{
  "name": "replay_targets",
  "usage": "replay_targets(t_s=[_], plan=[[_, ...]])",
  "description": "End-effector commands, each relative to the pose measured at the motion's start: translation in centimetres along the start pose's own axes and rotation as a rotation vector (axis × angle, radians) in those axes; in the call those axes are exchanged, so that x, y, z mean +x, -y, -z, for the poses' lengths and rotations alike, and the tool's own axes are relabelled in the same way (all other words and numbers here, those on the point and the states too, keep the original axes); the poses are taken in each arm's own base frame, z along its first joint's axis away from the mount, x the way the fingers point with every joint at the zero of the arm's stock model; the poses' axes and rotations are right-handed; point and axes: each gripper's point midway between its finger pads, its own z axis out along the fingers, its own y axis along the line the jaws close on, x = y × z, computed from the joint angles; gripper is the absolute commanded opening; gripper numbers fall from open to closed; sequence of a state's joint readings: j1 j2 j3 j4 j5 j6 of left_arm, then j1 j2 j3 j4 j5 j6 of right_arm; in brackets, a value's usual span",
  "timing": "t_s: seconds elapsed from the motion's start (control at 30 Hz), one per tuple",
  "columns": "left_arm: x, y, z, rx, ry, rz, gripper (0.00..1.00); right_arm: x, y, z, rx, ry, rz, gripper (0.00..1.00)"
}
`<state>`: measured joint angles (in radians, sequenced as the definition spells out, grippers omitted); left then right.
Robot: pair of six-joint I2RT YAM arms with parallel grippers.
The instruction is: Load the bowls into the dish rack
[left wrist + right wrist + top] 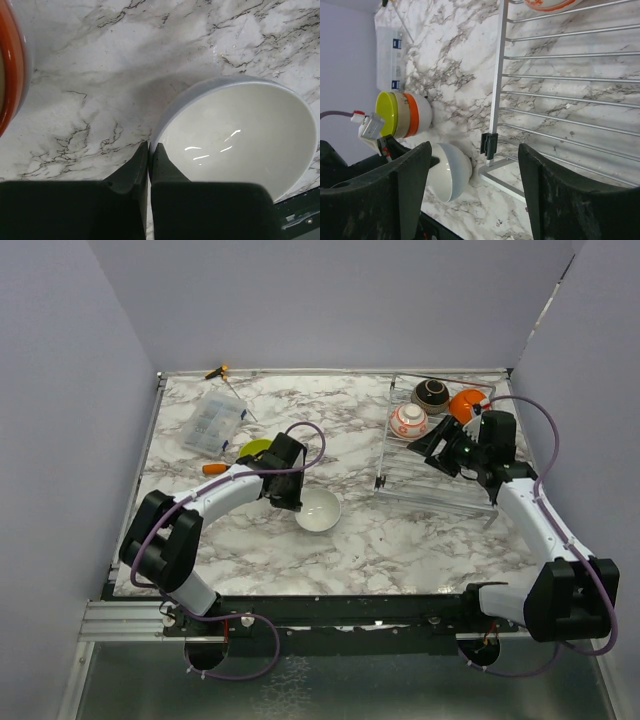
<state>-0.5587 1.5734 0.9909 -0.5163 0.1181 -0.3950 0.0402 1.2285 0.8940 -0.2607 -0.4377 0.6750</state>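
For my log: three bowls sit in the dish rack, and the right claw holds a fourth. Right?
No. The right claw is open and empty, per the right wrist view. The dark brown bowl, orange bowl and patterned bowl do sit in the dish rack.

The table (pixel 400 530) is topped in white marble patterning with grey and black veins running across it. Plain pale lavender panels close it in on three sides: a back wall (pixel 330 300), a left wall (pixel 60 420) and a right wall (pixel 590 360). A thin white strip (pixel 545 310) runs down the seam of the far right corner. Along the table's near edge lies a ribbed aluminium rail (pixel 120 620). Below it shows a dull grey-green floor (pixel 350 690) (its surface looks faintly speckled). The light is soft and even, leaving only faint shadows on the marble.
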Motion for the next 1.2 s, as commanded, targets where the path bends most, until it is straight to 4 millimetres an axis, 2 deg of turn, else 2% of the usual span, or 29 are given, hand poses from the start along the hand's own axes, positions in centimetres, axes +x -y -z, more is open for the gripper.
replay_targets(t_s=[0.0, 0.1, 0.2, 0.33, 0.47, 0.57, 0.73, 0.83, 0.97, 1.17], plan=[[-2.4, 1.7, 0.8, 0.059, 0.065, -0.027, 0.0, 0.6, -2.7, 0.3, -0.144, -0.02, 0.014, 0.76], [-4.5, 2.5, 2.4, 0.11, 0.123, -0.047, 0.0, 1.2, -4.6, 0.7, -0.245, -0.039, 0.06, 0.87], [-7.6, 3.3, 4.6, 0.171, 0.2, -0.064, 0.0, 1.7, -6.2, 0.8, -0.313, -0.044, 0.072, 0.96], [-11.4, 4.8, 7.5, 0.296, 0.274, -0.034, 0.0, 2.7, -8.8, 0.9, -0.416, -0.07, 0.082, 0.98], [-13.9, 5.9, 9.7, 0.431, 0.307, 0.04, 0.0, 4.0, -11.4, 0.6, -0.492, -0.1, 0.081, 0.98], [-14.6, 6.6, 10.5, 0.511, 0.294, 0.071, 0.0, 5.0, -13.5, 0.1, -0.543, -0.133, 0.06, 0.98], [-14.4, 7.5, 10.9, 0.594, 0.245, 0.108, 0.0, 6.9, -16.4, -1.5, -0.594, -0.249, -0.003, 0.98], [-14.4, 7.6, 11.0, 0.598, 0.244, 0.112, 0.0, 7.5, -17.4, -2.5, -0.577, -0.253, 0.001, 0.98], [-14.7, 7.2, 11.2, 0.576, 0.261, 0.127, 0.0, 8.0, -16.9, -3.9, -0.505, -0.261, -0.014, 0.98], [-15.0, 7.4, 11.6, 0.577, 0.277, 0.13, 0.0, 9.2, -17.2, -4.3, -0.51, -0.314, -0.039, 0.95]])
